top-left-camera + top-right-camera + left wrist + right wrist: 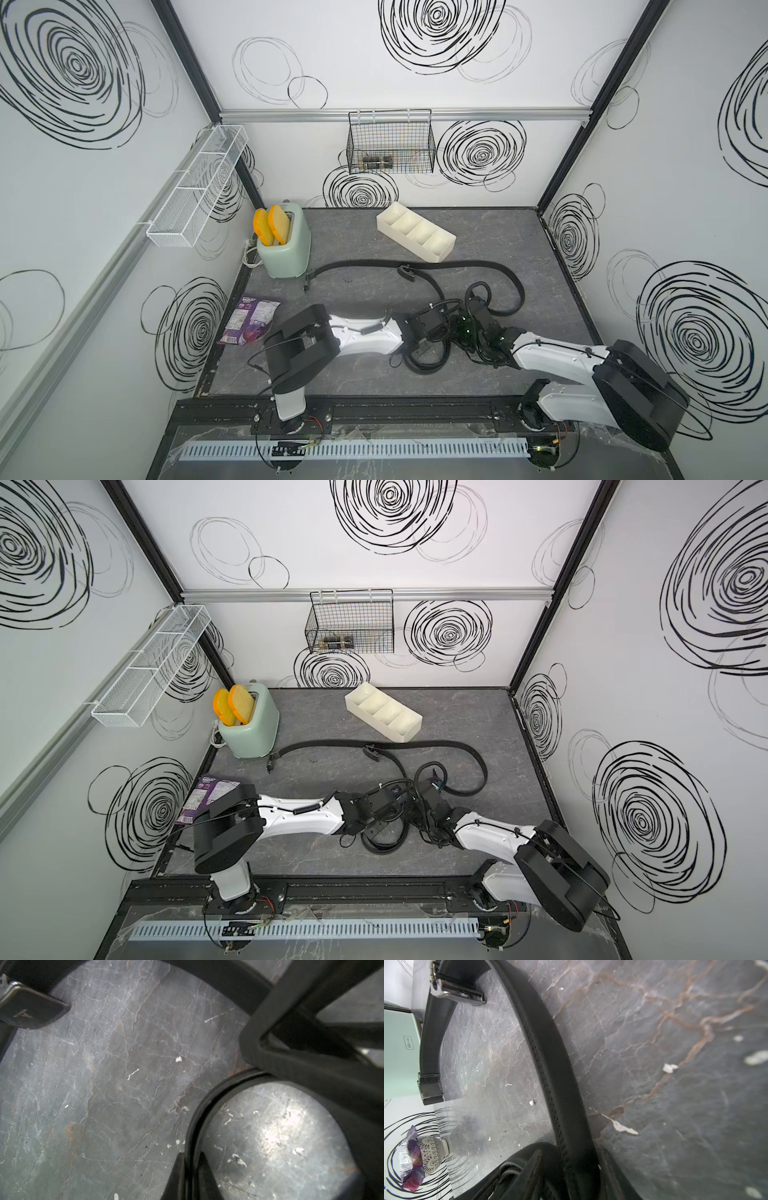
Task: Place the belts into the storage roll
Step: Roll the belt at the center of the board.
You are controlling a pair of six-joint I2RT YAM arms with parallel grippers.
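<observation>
- Nearest us, left gripper clamps one of the belts, well in front of the tray.
- Right gripper straddles a belt; we cannot tell if it grips.
- Belts sprawl before the tray, none inside.
- Probably floppy and slick, so we'd hold near a buckle.

A lab robot test cell: white walls printed with black swirls box in a stone-look tabletop, and a left arm and right arm are mounted on a rail at the near edge (household props: toaster far left, wire basket on the far wall).
</observation>
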